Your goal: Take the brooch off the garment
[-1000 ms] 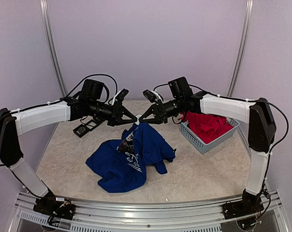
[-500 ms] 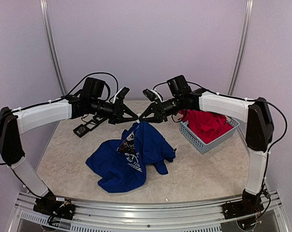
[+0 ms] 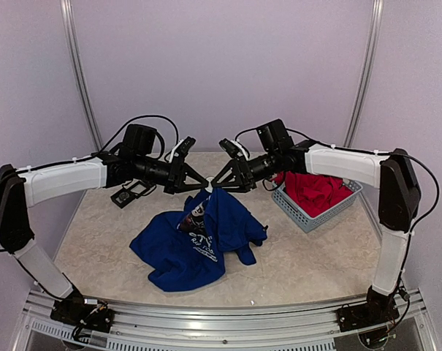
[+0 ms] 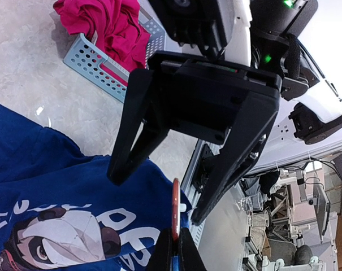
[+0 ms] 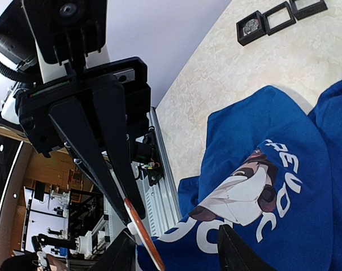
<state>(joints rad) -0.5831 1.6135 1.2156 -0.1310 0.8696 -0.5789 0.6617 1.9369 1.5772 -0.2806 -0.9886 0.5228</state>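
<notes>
Tightly closed, the left gripper [image 5: 131, 207] pinches the brooch [image 4: 175, 206], an orange-rimmed disc seen edge-on in the wrist views; its face cannot be made out. Opposite it the right gripper [image 4: 158, 195] stands wide, one finger on each side of the brooch. Whether its tips touch the cloth cannot be told, though in its own wrist view they show just above the bottom edge.

The blue T-shirt [image 3: 195, 245] rises to a peak just under the brooch, with the rest heaped on the table [image 3: 315, 252] below and its white lettering and dog-face print turned up. Whether the pin passes through the cloth is hidden behind the fingers.

To the right of the T-shirt, and apart from it, a pale perforated basket [image 3: 292, 210] holds a crumpled red garment [image 3: 317, 189] that rises above its rim. Beyond the T-shirt's left side lie small black open cases [image 5: 251, 26]. One holds something greyish, too small to make out.
</notes>
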